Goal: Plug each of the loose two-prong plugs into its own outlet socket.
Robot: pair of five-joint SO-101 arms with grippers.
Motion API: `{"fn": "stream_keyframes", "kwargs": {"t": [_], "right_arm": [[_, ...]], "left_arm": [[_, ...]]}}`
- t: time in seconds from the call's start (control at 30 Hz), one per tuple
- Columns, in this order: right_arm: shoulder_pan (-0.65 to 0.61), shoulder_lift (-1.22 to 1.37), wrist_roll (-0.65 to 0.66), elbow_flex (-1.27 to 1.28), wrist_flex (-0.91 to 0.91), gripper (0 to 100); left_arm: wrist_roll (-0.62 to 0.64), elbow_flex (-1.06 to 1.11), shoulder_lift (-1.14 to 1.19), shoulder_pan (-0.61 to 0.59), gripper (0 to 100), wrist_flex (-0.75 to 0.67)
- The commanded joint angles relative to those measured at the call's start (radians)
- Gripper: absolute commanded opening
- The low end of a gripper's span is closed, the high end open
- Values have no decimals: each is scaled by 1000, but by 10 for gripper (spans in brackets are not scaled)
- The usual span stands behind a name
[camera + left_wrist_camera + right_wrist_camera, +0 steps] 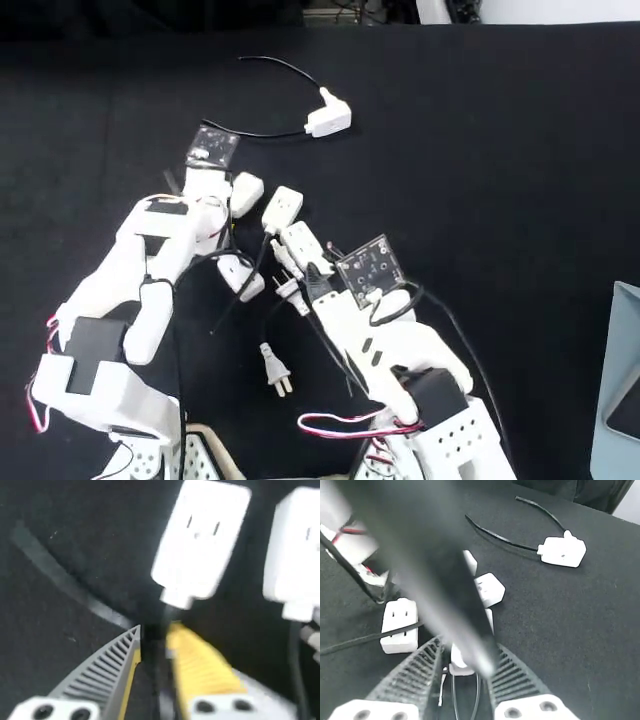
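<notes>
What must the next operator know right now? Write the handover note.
Left pincer: shut on the black cord just behind a white outlet socket whose slots are empty.
Right pincer: closed on a small white piece; cannot tell what it is.
A loose two-prong plug lies unplugged on the black table; a socket with a plug seated in it lies at the far side.
Done: one plug seated, at the far side.
Left: every other plug.
</notes>
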Motion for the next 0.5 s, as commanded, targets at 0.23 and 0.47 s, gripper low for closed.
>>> {"fn": "stream_keyframes", "kwargs": {"t": [0.23, 0.47], "right_arm": [[14, -15, -8, -8, 8, 11], [14, -15, -6, -8, 8, 11]], "left_arm": [[-267, -171, -41, -156, 28, 298], [-387, -113, -264, -157, 28, 526]]}}
